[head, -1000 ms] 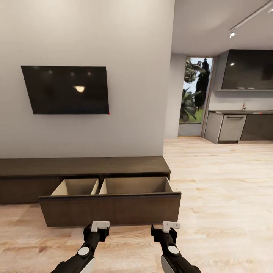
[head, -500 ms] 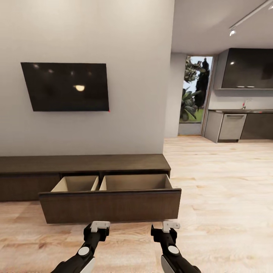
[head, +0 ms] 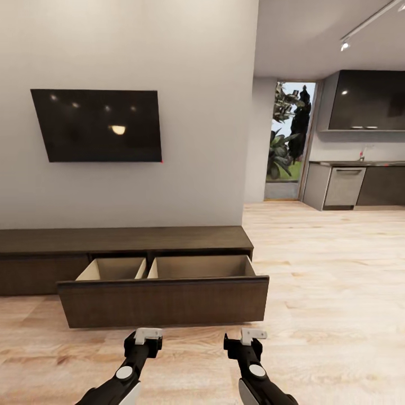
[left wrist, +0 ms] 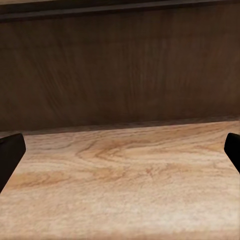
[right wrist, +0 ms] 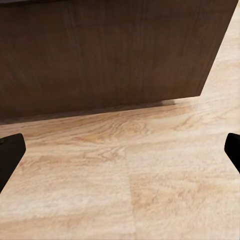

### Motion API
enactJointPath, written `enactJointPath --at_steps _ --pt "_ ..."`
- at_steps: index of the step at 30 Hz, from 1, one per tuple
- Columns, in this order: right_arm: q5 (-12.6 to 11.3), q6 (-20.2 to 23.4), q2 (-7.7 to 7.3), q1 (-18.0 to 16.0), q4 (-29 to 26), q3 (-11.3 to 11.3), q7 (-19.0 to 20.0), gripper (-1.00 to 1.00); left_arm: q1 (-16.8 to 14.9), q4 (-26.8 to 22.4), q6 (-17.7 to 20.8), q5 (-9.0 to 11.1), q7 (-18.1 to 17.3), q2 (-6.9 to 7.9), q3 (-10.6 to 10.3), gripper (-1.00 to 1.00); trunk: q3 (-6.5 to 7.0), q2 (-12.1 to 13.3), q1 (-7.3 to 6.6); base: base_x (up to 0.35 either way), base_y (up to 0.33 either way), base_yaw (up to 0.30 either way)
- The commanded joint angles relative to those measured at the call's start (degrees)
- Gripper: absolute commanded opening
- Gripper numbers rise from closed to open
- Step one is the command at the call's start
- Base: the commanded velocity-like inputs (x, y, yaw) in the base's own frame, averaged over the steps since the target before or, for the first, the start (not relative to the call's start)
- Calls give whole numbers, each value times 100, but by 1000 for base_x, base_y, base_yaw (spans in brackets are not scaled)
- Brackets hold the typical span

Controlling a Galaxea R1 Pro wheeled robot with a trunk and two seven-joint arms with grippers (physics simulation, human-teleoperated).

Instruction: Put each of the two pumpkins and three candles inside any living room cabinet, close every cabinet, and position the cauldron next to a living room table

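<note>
The cabinet (head: 124,239) is a long, low, dark brown unit against the grey wall. Its wide drawer (head: 163,301) is pulled out toward me, showing two pale wood compartments; their floors are hidden behind the drawer front. My left gripper (head: 148,336) and right gripper (head: 253,336) hang side by side just in front of that drawer front, low over the floor. Both are open with nothing between the fingers. In the wrist views the dark fingertips (left wrist: 10,152) (right wrist: 10,150) sit at the frame edges, facing the drawer front. Pumpkins, candles and cauldron are out of view.
A black TV (head: 98,126) hangs on the wall above the cabinet. To the right, light wood floor (head: 326,270) runs to a kitchen with grey cupboards (head: 343,188), a dark wall unit (head: 368,101) and a doorway (head: 288,140) onto plants.
The whole picture has shifted: the cabinet, drawer and TV sit slightly higher in the head view, so the camera has moved. The grippers keep their pose and the drawer stays open.
</note>
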Motion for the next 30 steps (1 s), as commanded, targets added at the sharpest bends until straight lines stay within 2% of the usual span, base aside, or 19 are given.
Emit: enactJointPath --at_steps 1,8,30 --pt "-61 -37 -4 -7 3 39 -38 100 -5 -5 -17 40 40 4 -49 100 -6 -3 -1 0 0 0" --pt "-61 -37 -3 -7 3 39 -38 100 -5 -5 -16 37 42 7 -132 100 -6 -3 -1 96 0 0" --pt "-61 -37 5 -7 9 39 -38 100 -5 -5 -15 33 38 7 -146 100 -6 -3 -1 305 0 0"
